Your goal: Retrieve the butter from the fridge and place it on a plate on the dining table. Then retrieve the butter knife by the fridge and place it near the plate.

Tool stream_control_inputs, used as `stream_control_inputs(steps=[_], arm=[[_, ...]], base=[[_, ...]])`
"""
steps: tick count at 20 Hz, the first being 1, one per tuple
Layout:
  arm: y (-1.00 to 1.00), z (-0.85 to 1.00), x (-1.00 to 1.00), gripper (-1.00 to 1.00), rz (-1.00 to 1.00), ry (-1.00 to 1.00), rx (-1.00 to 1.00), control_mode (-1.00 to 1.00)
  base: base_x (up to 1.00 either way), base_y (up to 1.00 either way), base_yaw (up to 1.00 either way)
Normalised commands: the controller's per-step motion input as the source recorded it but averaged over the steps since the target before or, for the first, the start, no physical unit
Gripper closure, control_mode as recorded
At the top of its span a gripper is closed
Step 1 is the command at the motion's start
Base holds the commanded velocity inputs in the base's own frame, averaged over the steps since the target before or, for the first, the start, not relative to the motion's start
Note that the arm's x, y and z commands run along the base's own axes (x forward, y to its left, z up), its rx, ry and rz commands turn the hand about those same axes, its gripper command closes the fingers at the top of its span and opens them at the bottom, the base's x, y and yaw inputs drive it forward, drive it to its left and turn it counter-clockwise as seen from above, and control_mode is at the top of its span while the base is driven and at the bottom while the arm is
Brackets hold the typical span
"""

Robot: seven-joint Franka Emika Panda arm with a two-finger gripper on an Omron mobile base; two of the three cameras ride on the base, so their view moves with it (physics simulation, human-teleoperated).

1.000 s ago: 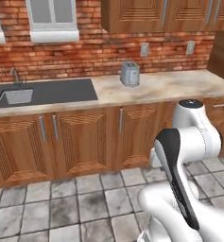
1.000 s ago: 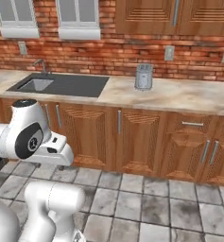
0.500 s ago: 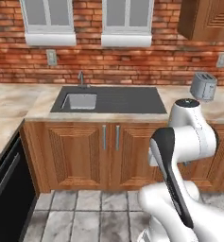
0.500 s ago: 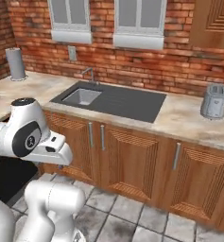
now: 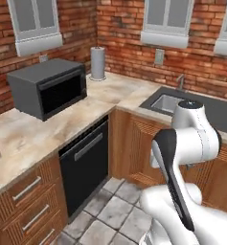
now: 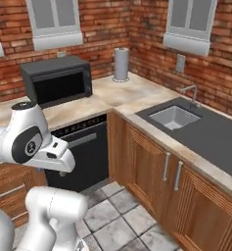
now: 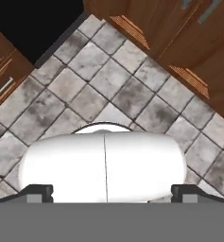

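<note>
Corner kitchen, brick walls, windows above. Tabletop point(image 5: 62, 129), beige stone, ran along both walls and met at the inner corner. Microwave point(image 5: 48, 87), dark grey, stood on the left run against the wall; paper towel roll point(image 5: 97, 63) stood upright in the inner corner. Sink point(image 6: 175, 116) with tap point(image 6: 191, 93) was set into the right run. Dishwasher point(image 5: 85, 165), black front, sat under the tabletop beside the corner, among wooden cabinets point(image 6: 156, 171). Fingers point(image 7: 106, 191) stood released, spread wide, holding nothing, pointed down at the grey tiled floor point(image 7: 108, 90). Fridge, plate, dining table and butter knife: location could not be told
</note>
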Motion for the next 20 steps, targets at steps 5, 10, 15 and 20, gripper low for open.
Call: stream_control_inputs(steps=[5,10,15,20], arm=[[0.0,0.0,0.0,-1.0,0.0,0.0,0.0,1.0],[0.0,0.0,0.0,-1.0,0.0,0.0,0.0,1.0],[0.0,0.0,0.0,-1.0,0.0,0.0,0.0,1.0],[0.0,0.0,0.0,-1.0,0.0,0.0,0.0,1.0]], base=[[0.23,0.0,0.99],[0.23,0.16,0.86],[0.14,0.3,0.4],[0.69,0.54,0.48]])
